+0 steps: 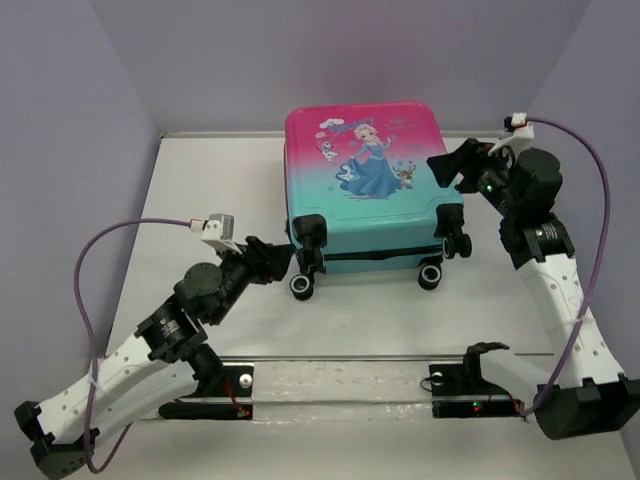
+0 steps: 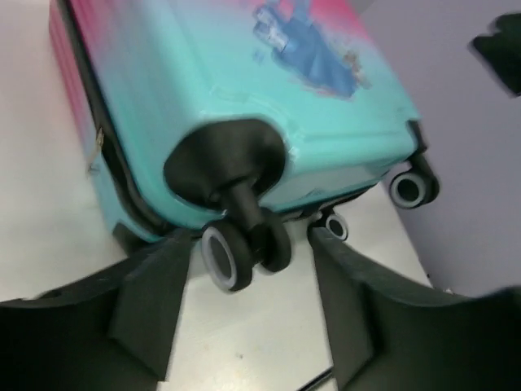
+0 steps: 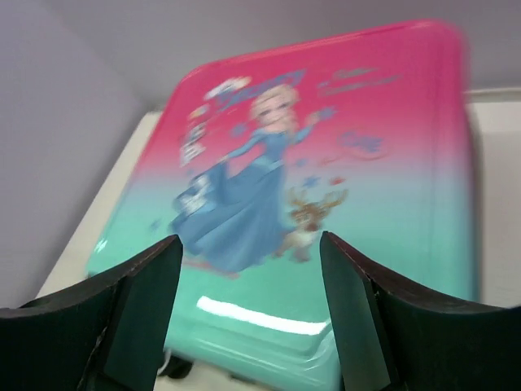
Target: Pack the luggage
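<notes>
The luggage (image 1: 365, 170) lies flat and closed at the back of the table, printed pink-to-teal shell up, black wheels toward me. My left gripper (image 1: 285, 256) sits low at its front left corner, open. In the left wrist view the gripper (image 2: 251, 235) has the corner wheel (image 2: 232, 254) just ahead of its spread fingers, nothing gripped. My right gripper (image 1: 447, 166) hovers over the case's right edge, also open. The right wrist view shows that gripper (image 3: 248, 239) above the shell (image 3: 366, 163), the princess print between the fingers, apart from them.
White tabletop (image 1: 200, 190) enclosed by lilac walls at the left, back and right. A clear strip with black arm mounts (image 1: 340, 385) runs along the near edge. Purple cables (image 1: 600, 200) loop from both wrists.
</notes>
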`<state>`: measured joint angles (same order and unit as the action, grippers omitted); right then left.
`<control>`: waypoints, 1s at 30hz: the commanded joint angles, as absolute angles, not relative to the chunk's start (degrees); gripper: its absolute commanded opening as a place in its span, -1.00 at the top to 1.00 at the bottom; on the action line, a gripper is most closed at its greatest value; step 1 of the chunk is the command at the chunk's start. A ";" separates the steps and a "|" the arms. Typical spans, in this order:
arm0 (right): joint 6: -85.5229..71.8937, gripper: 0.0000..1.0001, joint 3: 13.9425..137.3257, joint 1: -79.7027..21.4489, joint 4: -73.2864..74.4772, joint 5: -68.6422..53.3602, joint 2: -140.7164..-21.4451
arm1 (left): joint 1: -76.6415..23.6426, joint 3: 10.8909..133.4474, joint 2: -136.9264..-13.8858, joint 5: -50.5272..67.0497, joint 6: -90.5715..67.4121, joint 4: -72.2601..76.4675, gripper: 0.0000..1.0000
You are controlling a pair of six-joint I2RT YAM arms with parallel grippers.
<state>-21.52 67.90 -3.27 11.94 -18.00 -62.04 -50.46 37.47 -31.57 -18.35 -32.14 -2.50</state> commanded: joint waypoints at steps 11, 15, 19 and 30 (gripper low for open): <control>-23.38 -0.86 57.12 -56.74 9.84 8.41 -65.71 | -50.54 21.36 -44.03 -20.48 -36.92 7.28 0.08; -23.73 -0.96 60.81 -60.63 10.20 17.46 -71.62 | -50.54 20.30 -46.31 -21.27 -34.28 15.89 -0.02; -25.22 -1.00 63.10 -61.26 10.20 23.10 -75.41 | -50.54 20.30 -49.12 -20.13 -32.61 19.95 -0.03; -28.29 -1.00 65.47 -63.37 7.65 24.08 -79.45 | -50.45 18.11 -56.51 -22.15 -30.15 33.19 0.03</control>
